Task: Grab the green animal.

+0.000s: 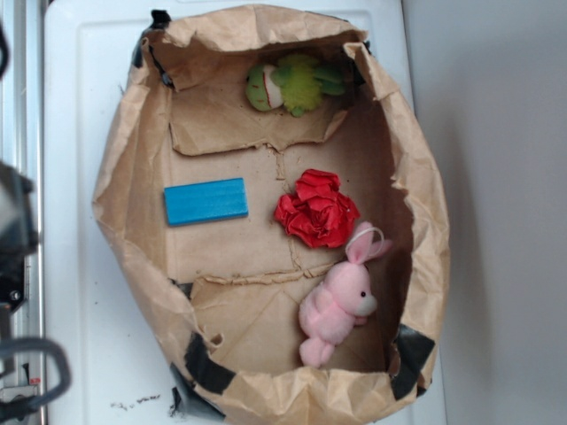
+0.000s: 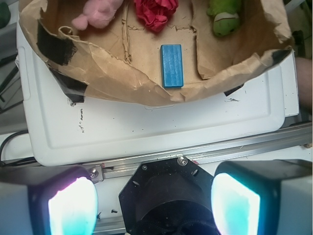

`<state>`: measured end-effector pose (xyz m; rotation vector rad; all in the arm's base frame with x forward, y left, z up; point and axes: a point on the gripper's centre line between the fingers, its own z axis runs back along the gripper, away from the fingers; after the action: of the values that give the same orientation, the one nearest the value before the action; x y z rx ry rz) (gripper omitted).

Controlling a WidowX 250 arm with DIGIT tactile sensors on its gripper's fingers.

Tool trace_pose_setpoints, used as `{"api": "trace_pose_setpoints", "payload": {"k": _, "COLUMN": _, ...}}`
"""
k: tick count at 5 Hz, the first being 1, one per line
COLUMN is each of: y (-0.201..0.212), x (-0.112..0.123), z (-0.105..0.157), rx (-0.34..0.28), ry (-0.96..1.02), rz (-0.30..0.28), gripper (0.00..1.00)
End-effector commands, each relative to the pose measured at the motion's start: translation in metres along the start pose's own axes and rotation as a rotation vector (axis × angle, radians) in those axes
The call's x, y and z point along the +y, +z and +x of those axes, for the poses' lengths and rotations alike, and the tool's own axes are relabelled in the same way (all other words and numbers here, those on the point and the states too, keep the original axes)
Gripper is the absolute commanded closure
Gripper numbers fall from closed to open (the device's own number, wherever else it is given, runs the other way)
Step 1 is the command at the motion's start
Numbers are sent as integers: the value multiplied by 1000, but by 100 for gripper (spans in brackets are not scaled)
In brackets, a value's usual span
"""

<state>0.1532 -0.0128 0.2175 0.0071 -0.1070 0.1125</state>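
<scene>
— Green animal lying at far end of paper bag, against back wall.
— Around it?
— Red paper ball mid-floor, pink bunny beside it, blue block apart.
— Gripper?
— Jaws spread wide, empty, outside bag over white desk; crumpled rim between.

The green animal is fuzzy plush cloth, as is the pink bunny. The red ball is crumpled paper. The bag is creased, matt brown paper patched with black tape. The blue block looks smooth and matt. The white tray is smooth, scuffed plastic.
</scene>
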Motion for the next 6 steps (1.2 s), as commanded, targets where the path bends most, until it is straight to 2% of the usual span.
{"api": "trace_pose_setpoints", "payload": {"k": 1, "y": -22, "x": 12, "z": 47, "rx": -72, "ry": -33, "rz": 37, "gripper": 0}}
{"api": "trace_pose_setpoints", "payload": {"k": 2, "y": -40, "x": 29, "z": 80, "rx": -125, "ry": -134, "rz": 2, "gripper": 0}}
{"api": "trace_pose_setpoints", "payload": {"k": 3, "y": -55, "x": 48, "z": 102, "rx": -118, "ry": -237, "rz": -47, "gripper": 0}}
{"api": "trace_pose_setpoints", "payload": {"k": 4, "y": -65, "x": 61, "z": 102, "rx": -95, "ry": -295, "rz": -40, "gripper": 0}}
{"api": "trace_pose_setpoints", "payload": {"k": 5, "y": -74, "x": 76, "z": 108, "rx": -57, "ry": -262, "rz": -50, "gripper": 0}}
{"api": "trace_pose_setpoints", "payload": {"k": 6, "y": -87, "x": 81, "z": 112, "rx": -50, "ry": -194, "rz": 8, "gripper": 0}}
